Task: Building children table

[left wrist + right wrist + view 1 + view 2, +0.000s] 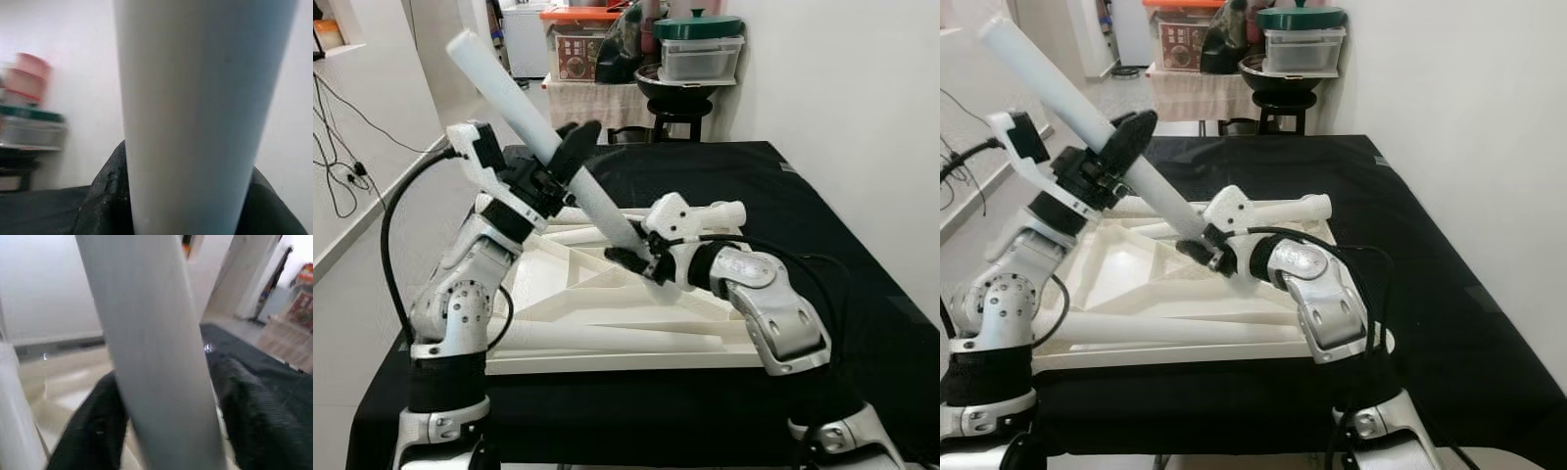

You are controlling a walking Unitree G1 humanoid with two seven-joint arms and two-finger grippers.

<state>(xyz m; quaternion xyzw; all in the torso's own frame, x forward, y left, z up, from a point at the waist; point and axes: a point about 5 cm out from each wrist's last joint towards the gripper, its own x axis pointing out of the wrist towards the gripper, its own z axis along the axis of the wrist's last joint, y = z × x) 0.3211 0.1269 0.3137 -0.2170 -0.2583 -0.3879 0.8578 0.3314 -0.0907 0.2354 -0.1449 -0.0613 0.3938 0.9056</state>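
Note:
A white table leg slants up to the left over the white table top, which lies upside down on the black cloth. My left gripper is shut on the leg at its middle; the leg runs between the black fingers. My right gripper is shut on the leg's lower end, well above the table top's underside. There the leg passes between the black fingers. Three more white legs lie on the table top.
The black-covered table reaches the white wall on the right. Behind it stand a stool with a black bowl and a green-lidded container. Cables trail along the left wall and floor.

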